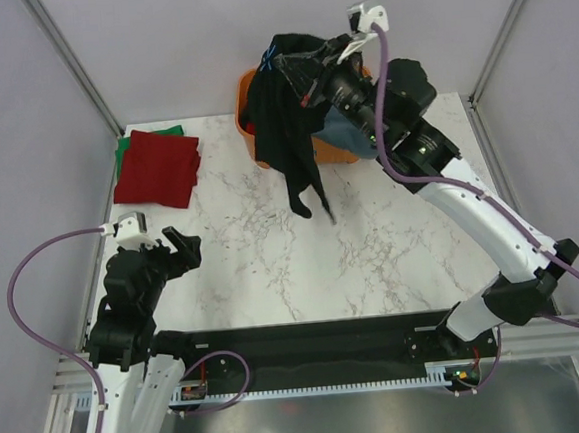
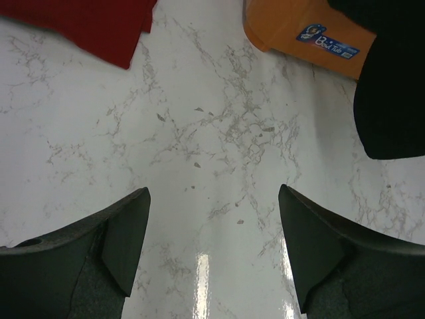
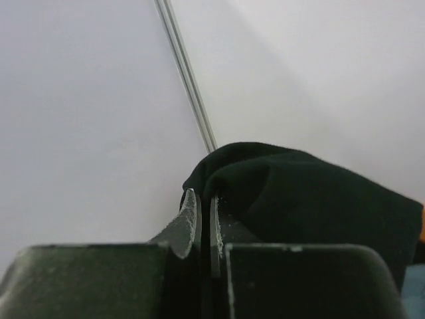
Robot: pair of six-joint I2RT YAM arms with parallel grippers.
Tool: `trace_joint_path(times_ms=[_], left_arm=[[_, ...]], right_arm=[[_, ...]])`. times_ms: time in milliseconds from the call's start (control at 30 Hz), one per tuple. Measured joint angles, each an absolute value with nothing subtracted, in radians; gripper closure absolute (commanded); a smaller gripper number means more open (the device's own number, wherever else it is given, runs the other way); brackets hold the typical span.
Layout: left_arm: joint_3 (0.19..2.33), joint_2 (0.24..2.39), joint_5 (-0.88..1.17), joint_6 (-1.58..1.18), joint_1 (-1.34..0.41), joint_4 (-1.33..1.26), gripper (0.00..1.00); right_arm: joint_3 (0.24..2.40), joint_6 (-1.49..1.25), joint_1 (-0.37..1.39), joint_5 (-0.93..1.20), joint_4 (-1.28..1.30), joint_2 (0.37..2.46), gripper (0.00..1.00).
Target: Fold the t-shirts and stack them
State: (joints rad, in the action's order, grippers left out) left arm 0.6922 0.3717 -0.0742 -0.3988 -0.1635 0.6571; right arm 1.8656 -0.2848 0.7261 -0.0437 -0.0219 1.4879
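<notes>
Right hand (image 3: 205, 216) clamps a black t-shirt (image 1: 288, 136) dangling over the orange basket (image 1: 244, 102); left hand (image 2: 214, 194) hovers spread open above the desk (image 1: 372, 250), near a folded red t-shirt (image 1: 155, 167).

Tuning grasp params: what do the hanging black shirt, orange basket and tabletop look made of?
black shirt: soft matte cloth; hangs limp, creased.
orange basket: likely plastic, smooth with slight sheen, rigid moulded edge.
tabletop: white marble look, glossy, glare streak in left wrist view; stone or laminate, can't tell.
</notes>
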Motion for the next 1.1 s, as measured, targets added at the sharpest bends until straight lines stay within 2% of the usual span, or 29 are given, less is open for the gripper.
trace_joint_path(times_ms=[267,367,500,600,800,967,1000,1033,1100], left_arm=[[0.692,0.374,-0.075,-0.399,-0.163,0.657,0.16],[0.692,0.376,-0.074,-0.399,-0.162,0.657,0.17],[0.692,0.38,-0.075,-0.399,-0.157,0.657,0.17],[0.692,0.38,-0.075,-0.399,-0.156,0.657,0.18],[0.692,0.38,-0.075,-0.399,-0.156,0.657,0.18],[0.692,0.384,-0.075,-0.399,-0.156,0.657,0.18],[0.692,0.384,-0.075,-0.399,-0.156,0.657,0.18],[0.692,0.384,-0.075,-0.399,-0.156,0.657,0.18],[0.692,0.384,-0.075,-0.399,-0.156,0.657,0.18]], right_arm=[[1.863,-0.298,0.723,0.064,0.131,1.587,1.0],[1.972,-0.3,0.731,0.165,0.168,1.625,1.0],[2.291,-0.261,0.785,0.29,0.223,1.711,1.0],[2.35,-0.229,0.825,0.353,0.169,1.672,1.0],[2.252,-0.14,0.826,0.355,0.08,1.471,1.0],[1.909,-0.073,0.828,0.201,0.011,1.287,0.99],[1.769,-0.068,0.828,0.118,-0.001,1.257,0.78],[1.724,-0.065,0.828,0.089,0.006,1.24,0.62],[1.542,-0.1,0.829,-0.104,0.05,1.26,0.38]])
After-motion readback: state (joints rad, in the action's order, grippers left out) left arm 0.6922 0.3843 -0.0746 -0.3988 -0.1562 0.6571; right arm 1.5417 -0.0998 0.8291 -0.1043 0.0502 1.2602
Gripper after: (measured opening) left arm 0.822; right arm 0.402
